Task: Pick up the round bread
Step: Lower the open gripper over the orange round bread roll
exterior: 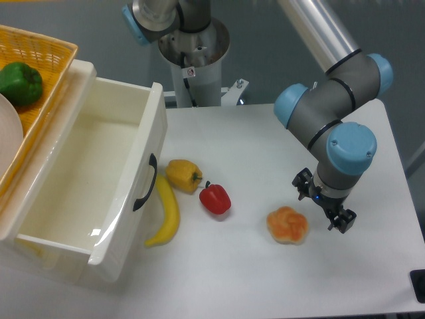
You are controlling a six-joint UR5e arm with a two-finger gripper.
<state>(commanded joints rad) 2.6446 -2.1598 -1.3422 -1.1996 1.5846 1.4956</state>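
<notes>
The round bread is a small golden-orange bun with paler lobed edges. It lies on the white table, right of the middle and near the front. My gripper hangs just right of the bun and slightly above it. Its two dark fingers stand apart, one at the upper left and one at the lower right. Nothing is between them. The bun is not touched.
A red pepper, a yellow pepper and a banana lie left of the bun. An open white drawer stands at the left. A wicker basket above it holds a green pepper.
</notes>
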